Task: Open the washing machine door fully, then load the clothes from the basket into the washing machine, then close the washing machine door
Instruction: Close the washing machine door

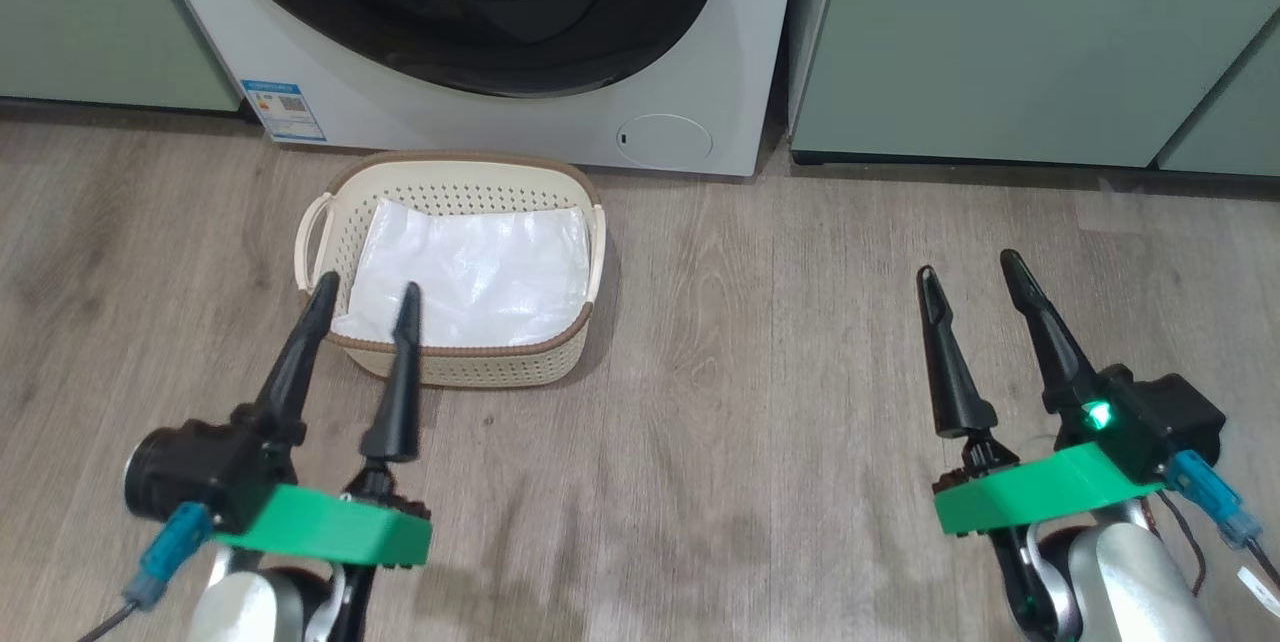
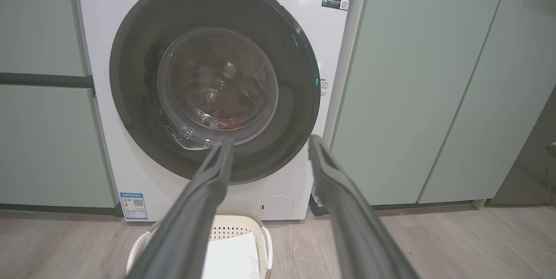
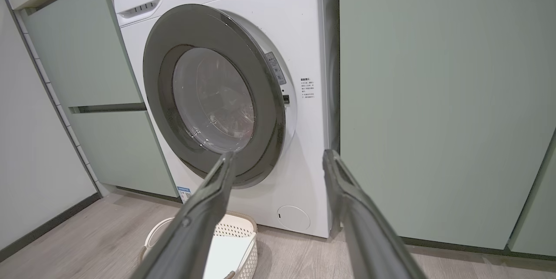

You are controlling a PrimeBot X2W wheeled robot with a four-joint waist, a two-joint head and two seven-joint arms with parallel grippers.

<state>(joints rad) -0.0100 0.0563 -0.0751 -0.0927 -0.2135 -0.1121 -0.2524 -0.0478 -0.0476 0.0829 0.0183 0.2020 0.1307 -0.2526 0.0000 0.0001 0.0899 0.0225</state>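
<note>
On the floor, head view: the basket (image 1: 460,165) sits just before the washing machine (image 1: 400,112). It holds a white sheet (image 1: 470,272), and I see nothing red in it.
Pincers, head view: the left gripper (image 1: 370,284) hovers over the basket's near rim. The right gripper (image 1: 968,264) hovers over bare floor (image 1: 750,322), well apart from the basket. Both have their fingers spread and hold nothing.
Drum, left wrist view: the clothes (image 2: 226,124) show as a red patch low behind the glass (image 2: 217,83) of the door (image 2: 134,61). I judge the loading done.
Door face, left wrist view: from straight on, the door looks swung to.
Door edge, right wrist view: the door's right edge seems to stand a little off the front, with the latch (image 3: 285,98) showing beside it. I cannot tell whether it has caught.
Handling, my judgement: the door is stiff and hinged, with some weight. Its glossy rim is likely slippery and its glass bowl breakable.
Hold, my judgement: I would press on the black rim at the latch side, opposite the hinge, and never on the glass.
</note>
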